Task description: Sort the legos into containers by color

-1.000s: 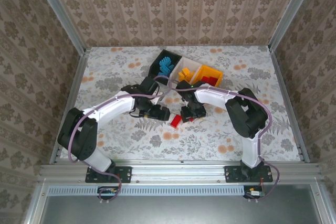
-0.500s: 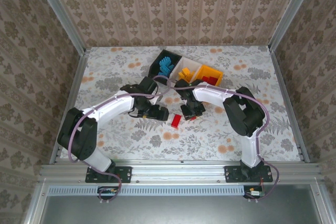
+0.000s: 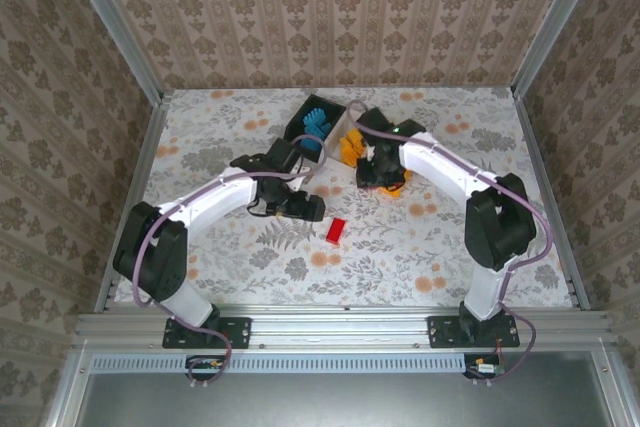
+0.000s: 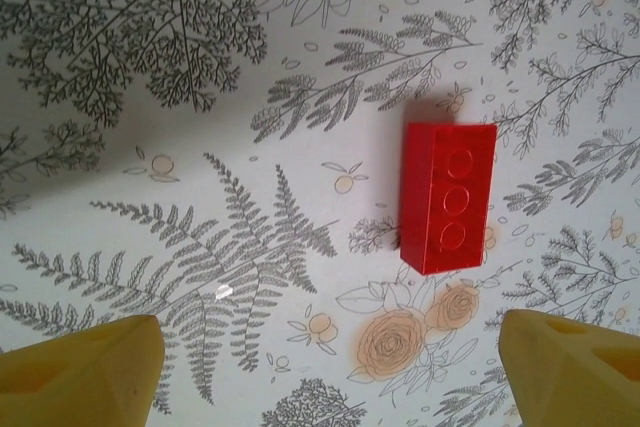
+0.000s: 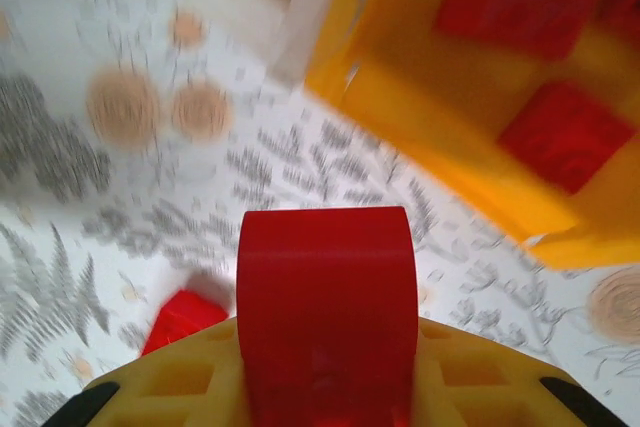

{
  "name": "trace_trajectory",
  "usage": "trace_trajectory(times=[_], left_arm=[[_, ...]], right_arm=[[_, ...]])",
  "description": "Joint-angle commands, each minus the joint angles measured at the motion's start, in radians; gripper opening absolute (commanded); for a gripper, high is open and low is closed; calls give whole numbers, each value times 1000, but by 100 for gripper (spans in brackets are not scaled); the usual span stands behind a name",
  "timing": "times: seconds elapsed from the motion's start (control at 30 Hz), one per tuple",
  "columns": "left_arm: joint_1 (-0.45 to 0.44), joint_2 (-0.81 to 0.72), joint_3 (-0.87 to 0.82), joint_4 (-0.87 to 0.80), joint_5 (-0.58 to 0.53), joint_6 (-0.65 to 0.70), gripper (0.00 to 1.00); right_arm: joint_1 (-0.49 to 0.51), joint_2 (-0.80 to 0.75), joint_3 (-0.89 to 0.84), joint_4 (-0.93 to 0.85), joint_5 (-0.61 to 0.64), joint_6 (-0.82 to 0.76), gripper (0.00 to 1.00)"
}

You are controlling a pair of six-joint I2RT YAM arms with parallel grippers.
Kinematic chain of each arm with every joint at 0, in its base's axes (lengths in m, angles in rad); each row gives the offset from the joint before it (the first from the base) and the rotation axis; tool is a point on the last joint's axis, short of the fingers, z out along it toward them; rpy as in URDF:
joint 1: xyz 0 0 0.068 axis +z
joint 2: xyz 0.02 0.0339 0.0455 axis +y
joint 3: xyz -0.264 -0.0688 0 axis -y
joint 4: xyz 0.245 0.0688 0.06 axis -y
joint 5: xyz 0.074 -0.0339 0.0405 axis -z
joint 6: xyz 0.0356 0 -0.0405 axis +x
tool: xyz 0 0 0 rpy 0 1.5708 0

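A red lego (image 5: 325, 297) sits clamped in my right jaws. Its smooth end stands up past the yellow fingers (image 5: 170, 387) pressing it from either side. This wrist view is blurred, but just beyond the brick, to the right, I make out the orange-yellow bin (image 5: 440, 127) with more red legos (image 5: 565, 132) lying in it. A strip of the white bin (image 5: 305, 7) stands against that bin's left side.

From above, my right arm (image 3: 440, 162) reaches to the far middle of the bench (image 3: 200, 147), its wrist over the orange-yellow bin.

A second red lego (image 4: 448, 197) lies flat on the bench with a row of three studs facing up. My left jaws are spread wide and grasp nothing, with one yellow fingertip (image 4: 80, 372) in each lower corner of the wrist view. The brick lies ahead of them, closer to the right fingertip and touching neither.

Further out, the black bin (image 3: 293, 127) at the far middle holds blue legos (image 3: 316, 125). Orange-yellow legos (image 3: 350, 144) show just to its right.
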Motion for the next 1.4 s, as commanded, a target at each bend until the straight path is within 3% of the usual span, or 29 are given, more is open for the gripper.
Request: trace_trajectory(times=[0.0,0.33,0.6,0.73,0.83,1.07,1.37], left_arm=[[-19,23,63,4,-8,42,88],[-153,110,183,-74,-101,113,87],[-184,159,199,-85,-101,96,83],[-193,193,209,-91,-111,94,81],[-194,215,210,-91,-113,88,80],[-200,261,239,-94,-101,97,75],[-233,340,273,-117,-99,105,71]], right_arm=[[-65,45,85,-81,-31,39,31],[-187,221,252,-135,-12,0,31],[-221,303,292,-135,-13,-23,32],[-226,319,315,-143,-20,-35,41],[-224,305,317,-143,-20,-33,50],[-225,192,260,-131,-39,3,56],[-223,-70,-55,-1,-91,122,57]])
